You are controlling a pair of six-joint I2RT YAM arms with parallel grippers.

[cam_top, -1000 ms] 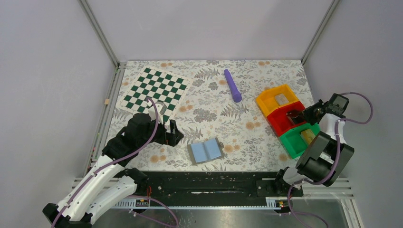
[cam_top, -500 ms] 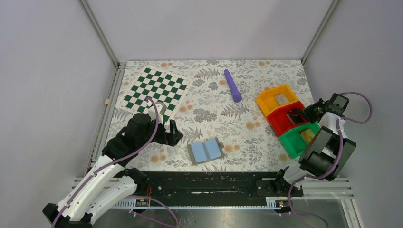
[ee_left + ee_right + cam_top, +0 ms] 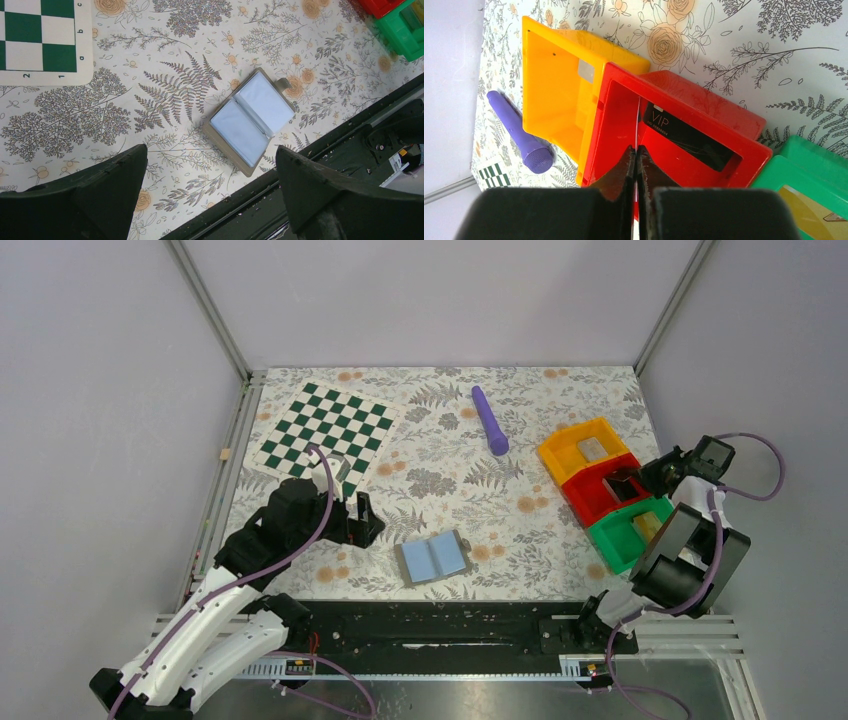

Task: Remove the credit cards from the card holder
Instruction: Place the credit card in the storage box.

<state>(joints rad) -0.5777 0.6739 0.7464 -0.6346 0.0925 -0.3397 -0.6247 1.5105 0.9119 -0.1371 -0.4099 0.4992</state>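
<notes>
right gripper (image 3: pixel 648 478) hangs over the red bin (image 3: pixel 588 504). the card holder (image 3: pixel 434 558) lies open, blue faces up, near the table's front edge, just right of the left gripper (image 3: pixel 366 520). left wrist view: its fingers are spread wide with nothing in them, and the holder lies flat below. right wrist view: the fingers pinch a thin card (image 3: pixel 638 115), seemingly edge-on, above a dark credit card (image 3: pixel 689 140) marked vip in the red bin.

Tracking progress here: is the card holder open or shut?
Open: the card holder lies spread flat, both light blue inner leaves facing up.
</notes>
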